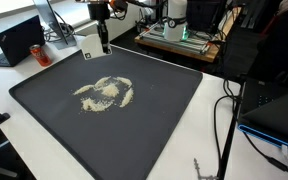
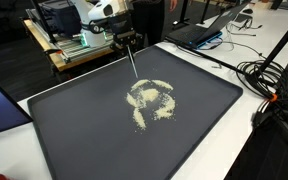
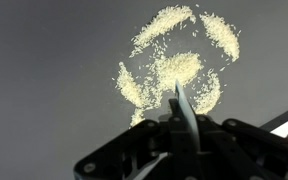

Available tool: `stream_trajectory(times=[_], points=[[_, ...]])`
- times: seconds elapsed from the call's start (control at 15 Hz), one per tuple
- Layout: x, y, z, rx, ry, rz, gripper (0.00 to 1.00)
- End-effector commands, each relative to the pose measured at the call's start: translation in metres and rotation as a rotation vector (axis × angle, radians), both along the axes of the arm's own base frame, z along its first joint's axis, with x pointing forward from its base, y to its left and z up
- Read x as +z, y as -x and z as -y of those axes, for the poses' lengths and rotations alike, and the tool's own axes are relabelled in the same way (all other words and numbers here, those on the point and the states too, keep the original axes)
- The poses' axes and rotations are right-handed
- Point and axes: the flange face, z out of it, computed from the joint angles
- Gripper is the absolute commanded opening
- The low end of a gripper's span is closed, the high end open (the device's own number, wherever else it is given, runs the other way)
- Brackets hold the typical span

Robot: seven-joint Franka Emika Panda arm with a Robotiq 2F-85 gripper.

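Observation:
My gripper (image 1: 102, 36) is shut on a thin flat tool (image 3: 180, 108) that points down toward a large dark tray (image 1: 164, 110). A loose ring-shaped scatter of pale yellow grains (image 1: 105, 93) lies on the tray's middle. In an exterior view the gripper (image 2: 128, 42) hangs over the tray's far edge, and the tool (image 2: 133, 65) slants toward the grains (image 2: 150, 100), its tip just short of them. In the wrist view the jaws (image 3: 179, 128) clamp the blade, and the grains (image 3: 174, 65) lie ahead of its tip.
The white tool hangs at the tray's far corner in the gripper. A laptop (image 1: 19, 40) and a red can (image 1: 41, 55) sit on the white table. Black cables (image 2: 269, 75) and a wooden cart with equipment (image 2: 79, 45) border the tray.

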Motion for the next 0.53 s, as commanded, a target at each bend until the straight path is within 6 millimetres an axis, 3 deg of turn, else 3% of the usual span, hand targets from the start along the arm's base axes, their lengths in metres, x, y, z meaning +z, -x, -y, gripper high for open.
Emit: stream_trajectory(times=[0.0, 0.47], points=[[-0.008, -0.011, 0.028, -0.023, -0.064, 0.034, 0.01], [-0.019, -0.032, 0.082, -0.130, -0.131, 0.097, 0.01]])
